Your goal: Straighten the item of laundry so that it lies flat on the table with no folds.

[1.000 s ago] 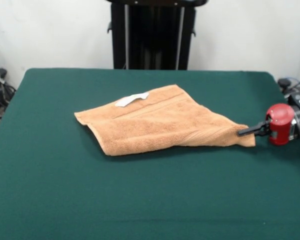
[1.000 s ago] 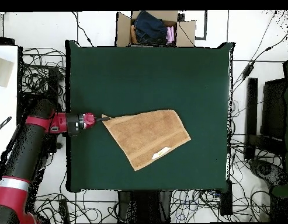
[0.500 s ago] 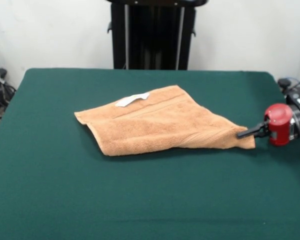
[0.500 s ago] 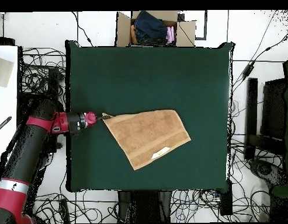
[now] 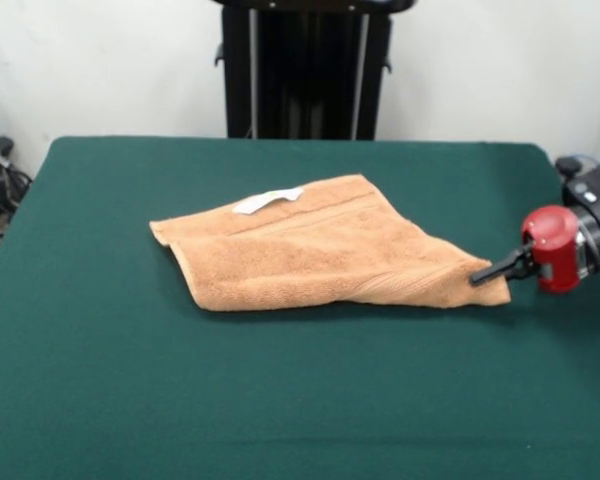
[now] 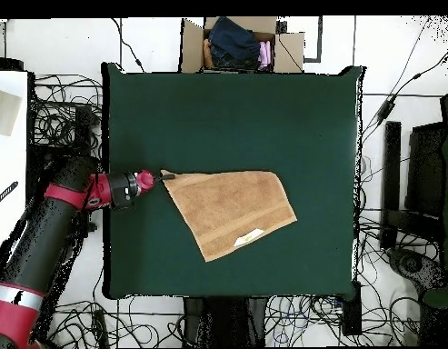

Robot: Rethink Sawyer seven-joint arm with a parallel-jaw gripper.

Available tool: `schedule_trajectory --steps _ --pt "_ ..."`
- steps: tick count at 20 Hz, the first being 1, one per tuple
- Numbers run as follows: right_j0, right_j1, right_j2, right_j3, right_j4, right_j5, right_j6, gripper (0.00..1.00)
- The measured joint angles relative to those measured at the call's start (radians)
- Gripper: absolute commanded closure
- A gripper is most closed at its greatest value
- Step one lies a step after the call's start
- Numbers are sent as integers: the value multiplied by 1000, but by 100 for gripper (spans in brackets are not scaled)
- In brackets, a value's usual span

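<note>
The green-topped bench (image 5: 130,400) carried one orange-tan terry towel (image 5: 310,250), which lay a little toward the 12 o'clock side of the bench's middle in the front view, its white label (image 5: 267,201) at its 12 o'clock edge. The towel looked doubled over: a thick folded edge ran along its 6 o'clock side, and its shape tapered to a point at 3 o'clock.

At that point the red and black arm (image 6: 45,227) reached in low from the 3 o'clock side, and the hand (image 5: 490,270) was clenched on the towel's corner, the dark fingertips pinching the cloth just off the bench.

The step in hand was, by my judgement, drawing that corner toward 6 o'clock to open the fold. The next move would call for keeping the corner nearly in place, low over the bench, holding the pinch.
</note>
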Motion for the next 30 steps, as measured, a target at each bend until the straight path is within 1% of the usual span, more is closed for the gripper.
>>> schedule_trajectory --steps 7,30 --pt "0 -16 1 18 0 -2 0 100" --pt "1 -17 1 22 0 -2 0 100"
